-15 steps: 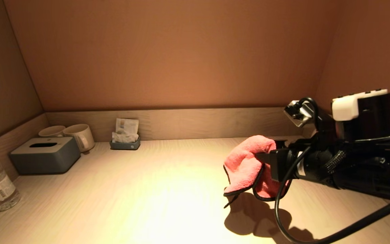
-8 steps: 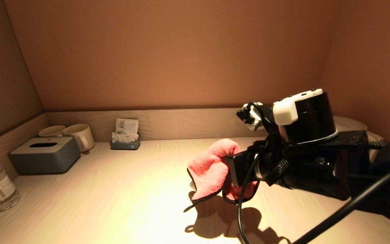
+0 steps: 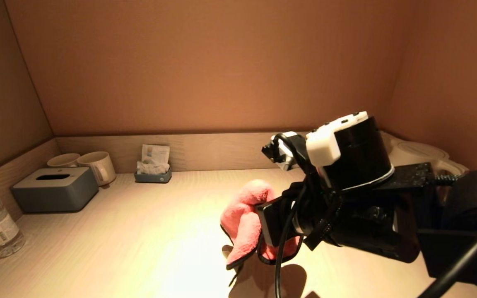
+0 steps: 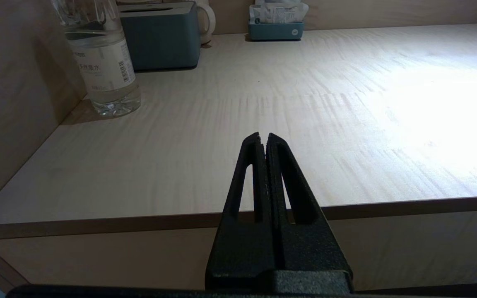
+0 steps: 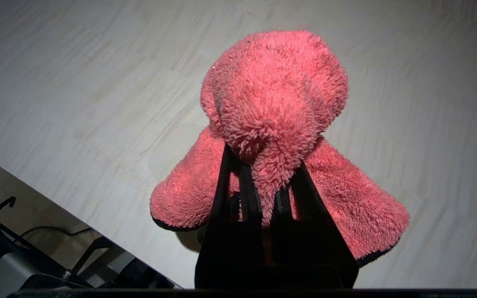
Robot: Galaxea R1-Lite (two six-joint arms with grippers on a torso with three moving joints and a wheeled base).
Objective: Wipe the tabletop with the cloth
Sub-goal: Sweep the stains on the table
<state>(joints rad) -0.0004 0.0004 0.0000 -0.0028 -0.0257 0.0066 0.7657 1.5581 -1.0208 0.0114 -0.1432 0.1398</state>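
Jaws of right gripper (image 5: 263, 165) clamped on pink cloth (image 5: 273, 103) over tabletop (image 3: 139, 248); left gripper (image 4: 263, 138) closed, empty.

Black arm (image 3: 362, 223), white cap, cable.

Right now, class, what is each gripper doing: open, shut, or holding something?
Left gripper: shut, empty, parked at the wooden tabletop's near edge.
Right gripper: shut on the fluffy pink cloth, above the tabletop.
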